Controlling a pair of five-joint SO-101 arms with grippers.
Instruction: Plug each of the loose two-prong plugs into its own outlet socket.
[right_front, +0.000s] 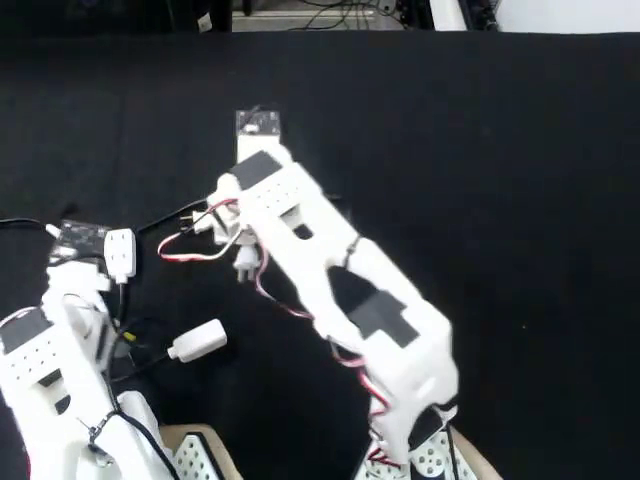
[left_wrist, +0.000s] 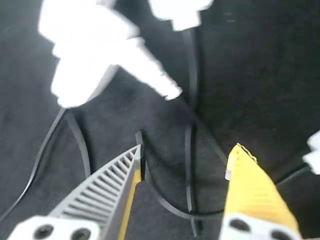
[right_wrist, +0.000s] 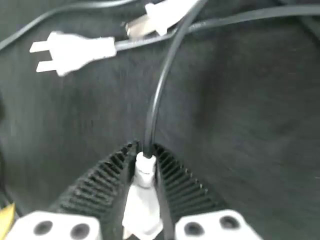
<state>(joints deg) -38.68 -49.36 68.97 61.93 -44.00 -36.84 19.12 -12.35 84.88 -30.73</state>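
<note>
My right gripper (right_wrist: 144, 150) is shut on a white plug (right_wrist: 141, 205), and the plug's black cable (right_wrist: 165, 75) runs out past the fingertips. Beyond it a loose white two-prong plug (right_wrist: 75, 50) lies flat on the black cloth. In the high view a two-prong plug (right_front: 245, 262) lies beside the right arm (right_front: 330, 270). My left gripper (left_wrist: 187, 150) is open over black cables, with nothing between its grey finger (left_wrist: 112, 187) and its yellow finger (left_wrist: 250, 185). A white socket piece (left_wrist: 90, 45) lies ahead of it. Two white socket pieces (right_front: 120, 252) (right_front: 197, 342) lie near the left arm (right_front: 50, 360).
Black cables (left_wrist: 187, 165) cross the cloth under the left gripper. Red and white servo wires (right_front: 190, 245) loop out beside the right arm. The black cloth (right_front: 500, 180) stretches bare to the right. Both arm bases stand at the table's near edge.
</note>
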